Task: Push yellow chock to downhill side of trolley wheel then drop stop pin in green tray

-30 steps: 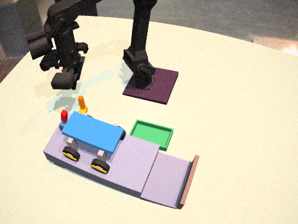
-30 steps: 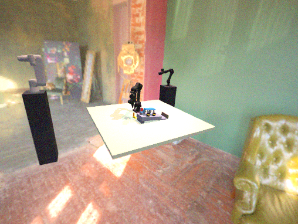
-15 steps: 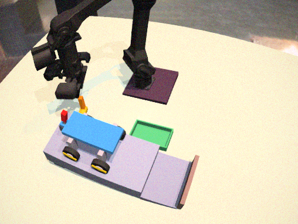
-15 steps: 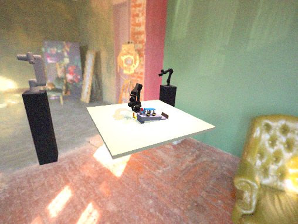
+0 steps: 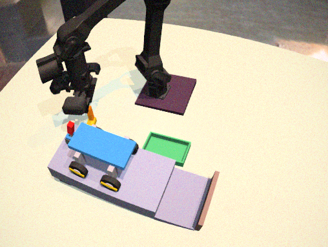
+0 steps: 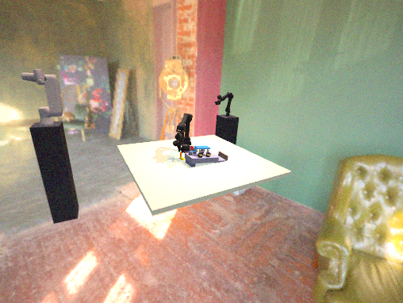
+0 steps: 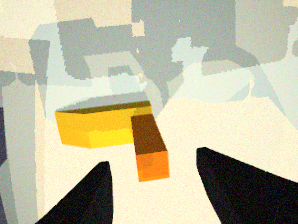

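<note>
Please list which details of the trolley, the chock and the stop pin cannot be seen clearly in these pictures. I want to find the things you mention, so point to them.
- Stop pin (image 5: 70, 128) (image 6: 191, 147), lower end: hidden in top view behind the trolley's blue deck (image 5: 102, 144) (image 6: 202, 147) and pin holder.
- Far-side wheels: mostly under the deck, top view.
- Chock (image 5: 92, 121) (image 6: 182, 157) (image 7: 95, 129), black underside: not visible in wrist view; too small in exterior.
</note>
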Action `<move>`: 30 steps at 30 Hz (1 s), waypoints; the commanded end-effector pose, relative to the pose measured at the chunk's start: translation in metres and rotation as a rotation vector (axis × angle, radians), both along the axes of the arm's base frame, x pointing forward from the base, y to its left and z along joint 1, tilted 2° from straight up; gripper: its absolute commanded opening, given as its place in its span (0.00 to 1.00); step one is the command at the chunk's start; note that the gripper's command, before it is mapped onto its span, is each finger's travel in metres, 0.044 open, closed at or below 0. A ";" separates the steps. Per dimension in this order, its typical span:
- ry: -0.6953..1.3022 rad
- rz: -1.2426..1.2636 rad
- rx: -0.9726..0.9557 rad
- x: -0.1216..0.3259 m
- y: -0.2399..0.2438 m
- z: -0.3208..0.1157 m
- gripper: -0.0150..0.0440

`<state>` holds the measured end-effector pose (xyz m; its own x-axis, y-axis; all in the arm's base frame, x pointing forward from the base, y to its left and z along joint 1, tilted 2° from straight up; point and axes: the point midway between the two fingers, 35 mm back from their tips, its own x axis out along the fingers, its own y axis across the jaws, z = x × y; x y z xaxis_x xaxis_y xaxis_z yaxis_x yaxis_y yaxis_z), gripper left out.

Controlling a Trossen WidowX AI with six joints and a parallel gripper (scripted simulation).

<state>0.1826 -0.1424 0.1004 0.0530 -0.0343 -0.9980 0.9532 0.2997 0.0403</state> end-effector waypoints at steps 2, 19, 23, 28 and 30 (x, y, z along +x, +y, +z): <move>-0.003 -0.003 0.005 0.001 0.001 -0.010 0.58; -0.003 -0.003 0.005 0.002 0.000 -0.028 0.58; -0.003 -0.003 0.005 0.002 0.000 -0.035 0.58; -0.003 -0.003 0.005 0.002 0.000 -0.039 0.58; 0.001 0.000 0.001 0.002 -0.001 -0.035 0.49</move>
<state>0.1841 -0.1428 0.0647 0.0509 -0.0326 -0.9982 0.9533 0.2996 0.0389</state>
